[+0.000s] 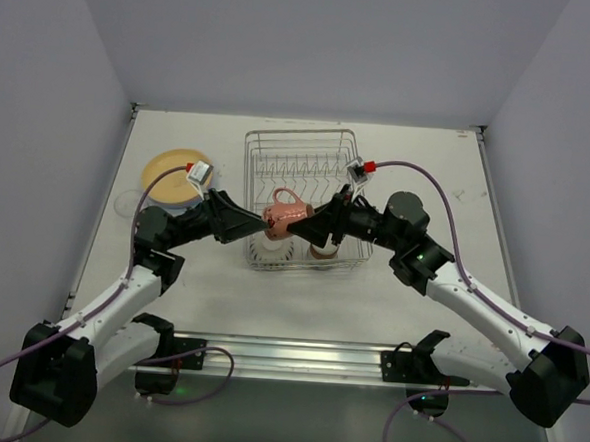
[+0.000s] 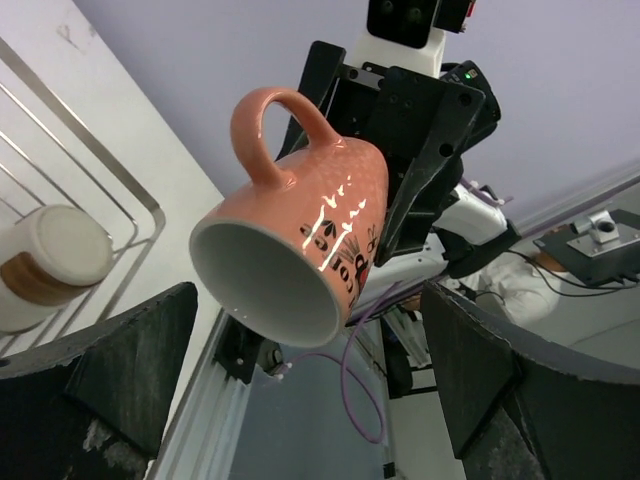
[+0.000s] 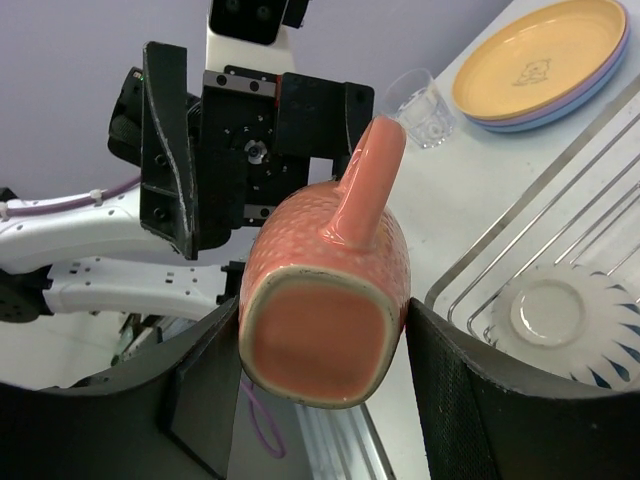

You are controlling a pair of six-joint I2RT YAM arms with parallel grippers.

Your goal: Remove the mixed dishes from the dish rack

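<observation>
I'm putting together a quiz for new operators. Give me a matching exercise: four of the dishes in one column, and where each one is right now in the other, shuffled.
1 pink mug
2 white ribbed bowl
3 yellow plate
4 clear glass

A in the dish rack
B on top of the other plates
C held by the right gripper
D standing on the table

Pairs: 1-C, 2-A, 3-B, 4-D

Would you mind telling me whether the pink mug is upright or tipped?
Tipped on its side: the right hand grips the pink mug near its base, handle toward the back of the table, open mouth facing sideways toward the left hand.
</observation>
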